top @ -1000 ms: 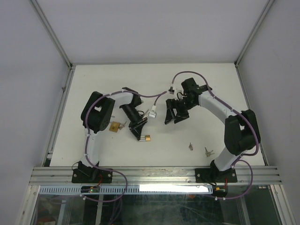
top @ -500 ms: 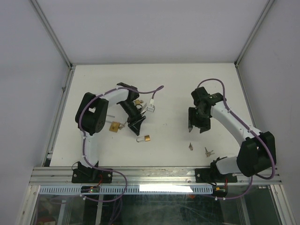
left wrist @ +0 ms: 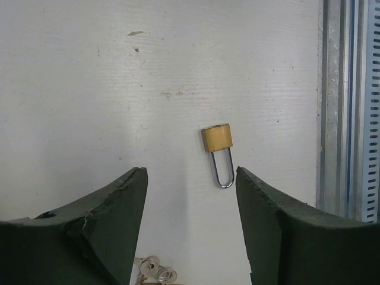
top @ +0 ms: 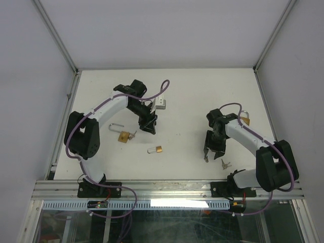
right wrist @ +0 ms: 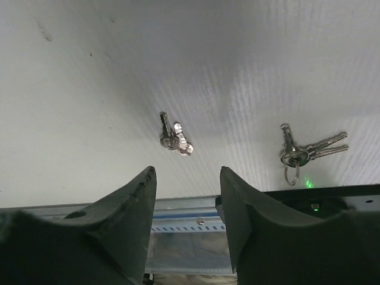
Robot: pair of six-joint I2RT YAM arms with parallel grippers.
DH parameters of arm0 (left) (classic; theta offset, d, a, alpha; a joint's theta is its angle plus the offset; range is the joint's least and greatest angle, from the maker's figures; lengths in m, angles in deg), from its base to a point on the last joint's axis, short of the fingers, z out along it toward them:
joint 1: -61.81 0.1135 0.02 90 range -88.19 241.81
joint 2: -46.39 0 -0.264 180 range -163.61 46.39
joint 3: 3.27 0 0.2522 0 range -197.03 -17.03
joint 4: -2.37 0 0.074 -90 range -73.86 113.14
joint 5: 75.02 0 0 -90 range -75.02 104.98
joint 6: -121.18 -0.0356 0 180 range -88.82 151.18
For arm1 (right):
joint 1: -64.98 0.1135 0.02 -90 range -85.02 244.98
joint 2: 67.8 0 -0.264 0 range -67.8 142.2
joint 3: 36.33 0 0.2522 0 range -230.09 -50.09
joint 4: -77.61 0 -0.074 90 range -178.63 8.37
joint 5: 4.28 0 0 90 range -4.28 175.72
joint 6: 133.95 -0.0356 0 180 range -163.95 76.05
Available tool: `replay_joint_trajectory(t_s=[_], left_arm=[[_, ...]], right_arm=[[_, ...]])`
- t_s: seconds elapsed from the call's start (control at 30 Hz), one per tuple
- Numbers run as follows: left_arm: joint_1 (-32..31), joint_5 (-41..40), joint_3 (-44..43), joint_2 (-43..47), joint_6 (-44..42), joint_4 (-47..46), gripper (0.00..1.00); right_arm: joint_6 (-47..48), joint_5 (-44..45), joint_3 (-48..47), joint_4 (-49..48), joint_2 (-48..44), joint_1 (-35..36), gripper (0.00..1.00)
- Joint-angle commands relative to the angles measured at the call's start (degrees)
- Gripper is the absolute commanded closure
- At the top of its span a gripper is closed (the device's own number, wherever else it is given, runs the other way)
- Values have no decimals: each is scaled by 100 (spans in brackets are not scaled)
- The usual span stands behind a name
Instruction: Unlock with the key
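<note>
Step in hand, by judgement: fetching the key (right wrist: 172,138) with the right gripper (right wrist: 187,170). Jaws spread, nothing between them.

Through the right wrist camera: key flat on the table (right wrist: 89,71), just ahead of the fingertips, a touch off the gap's midline toward the left of that view. Spare keys (right wrist: 306,151) off to the other side, well apart.

To do it well:
- Centre the gap over the key, then drop straight down.
- Straddle it and pinch at the bow, leaving the blade sticking out free.
- Avoid grinding the pads on the table.
- Leave the spare keys alone.

Left gripper (top: 148,125) likewise spread and empty, left of centre. Padlock (top: 157,150) flat just near-side of it, shackle shut by the look, well apart from the key.
</note>
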Motion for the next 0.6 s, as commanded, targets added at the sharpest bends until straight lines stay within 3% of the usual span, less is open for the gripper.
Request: replay_joint_trajectory(t_s=[0.0, 0.23, 0.57], left_arm=[[-44, 468, 243, 420, 113, -423, 38], [-48, 495, 353, 504, 170, -552, 38], [-49, 472, 405, 547, 302, -667, 39]], right_arm=[[-107, -252, 70, -556, 22, -19, 52], [179, -433, 163, -823, 515, -14, 60], [38, -381, 341, -850, 489, -6, 70]])
